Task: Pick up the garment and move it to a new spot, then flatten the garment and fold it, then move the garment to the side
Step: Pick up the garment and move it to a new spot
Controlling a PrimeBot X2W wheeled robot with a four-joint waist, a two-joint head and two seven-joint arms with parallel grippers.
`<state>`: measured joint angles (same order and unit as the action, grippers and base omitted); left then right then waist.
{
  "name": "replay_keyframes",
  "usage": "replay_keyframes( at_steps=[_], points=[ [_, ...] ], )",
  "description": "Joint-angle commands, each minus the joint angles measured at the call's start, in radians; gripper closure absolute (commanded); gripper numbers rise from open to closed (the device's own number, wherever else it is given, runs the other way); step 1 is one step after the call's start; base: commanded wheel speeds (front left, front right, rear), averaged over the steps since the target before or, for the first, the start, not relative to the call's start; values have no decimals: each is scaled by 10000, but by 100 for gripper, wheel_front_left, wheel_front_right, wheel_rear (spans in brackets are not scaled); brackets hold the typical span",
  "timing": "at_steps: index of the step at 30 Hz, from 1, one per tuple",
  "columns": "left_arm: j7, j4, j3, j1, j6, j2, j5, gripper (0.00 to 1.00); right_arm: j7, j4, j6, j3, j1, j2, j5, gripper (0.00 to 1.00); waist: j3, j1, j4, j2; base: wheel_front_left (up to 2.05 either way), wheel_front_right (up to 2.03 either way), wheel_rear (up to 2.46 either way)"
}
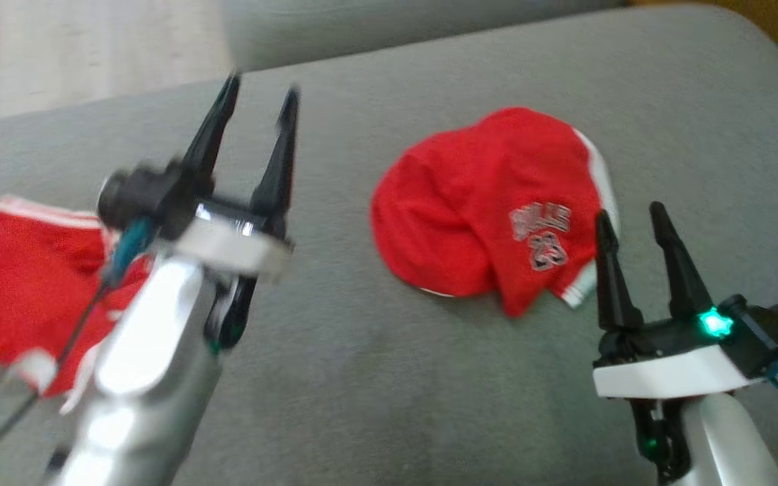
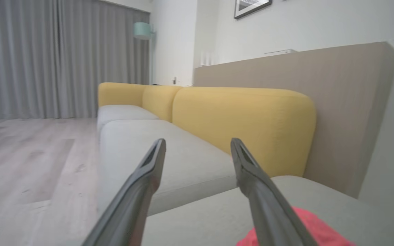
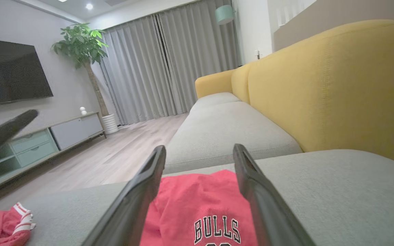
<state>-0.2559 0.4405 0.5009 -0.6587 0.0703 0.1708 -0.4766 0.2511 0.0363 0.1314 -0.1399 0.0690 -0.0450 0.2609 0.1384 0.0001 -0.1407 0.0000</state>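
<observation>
A crumpled red jersey [image 1: 490, 209] with white trim and a "Bulls" print lies on the grey sofa seat [image 1: 362, 378], right of centre. My right gripper [image 1: 631, 212] stands open just beside its right edge, above the cloth and holding nothing. The right wrist view has the jersey [image 3: 200, 205] lying between and beyond the gripper [image 3: 198, 148]. My left gripper [image 1: 261, 89] is open, raised and blurred, left of the jersey. The left wrist view looks past the gripper [image 2: 197, 141] along the sofa, with a bit of the jersey [image 2: 306, 225] at the bottom right.
A second red garment with white stripes [image 1: 17, 290] lies at the seat's left, partly behind my left forearm, and appears as a red heap [image 3: 5, 227]. Yellow backrest [image 3: 327, 89] runs along the right side. Wooden floor [image 2: 29, 160], a TV cabinet [image 3: 46, 136] and a plant [image 3: 84, 44] lie beyond.
</observation>
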Motion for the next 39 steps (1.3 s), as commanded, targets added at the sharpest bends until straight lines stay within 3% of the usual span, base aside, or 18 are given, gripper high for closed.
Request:
replay_keyframes(
  at_steps=[1, 7, 14, 24, 39],
  points=[
    [-56, -730, -656, 574, 4, 388, 291, 0, 107, -239, -7, 7, -47, -52, -225, 0, -453, -1, 929, 0, 0, 0, 0],
    [-57, -1890, -1381, 2967, 53, 469, 923, 0, 107, -21, -7, 332, -454, -52, -531, 0, -913, -1, 1716, 0, 0, 0, 0],
    [-58, -2825, -2070, 5270, -75, -226, 1663, 0, 107, 259, -7, 103, -840, -52, -523, 0, -1238, -1, 1878, 0, 0, 0, 0],
    [-58, -3215, -2768, 5746, 226, -971, 2277, 0, 107, 573, -7, 135, -791, -52, -719, 0, -1172, -1, 1925, 0, 0, 0, 0],
    [-58, -2983, -2722, 5356, 544, -1178, 2377, 0, -145, 5265, -7, 866, 1128, -52, -2003, 0, -337, -1, 2525, 0, 0, 0, 0]
  ],
)
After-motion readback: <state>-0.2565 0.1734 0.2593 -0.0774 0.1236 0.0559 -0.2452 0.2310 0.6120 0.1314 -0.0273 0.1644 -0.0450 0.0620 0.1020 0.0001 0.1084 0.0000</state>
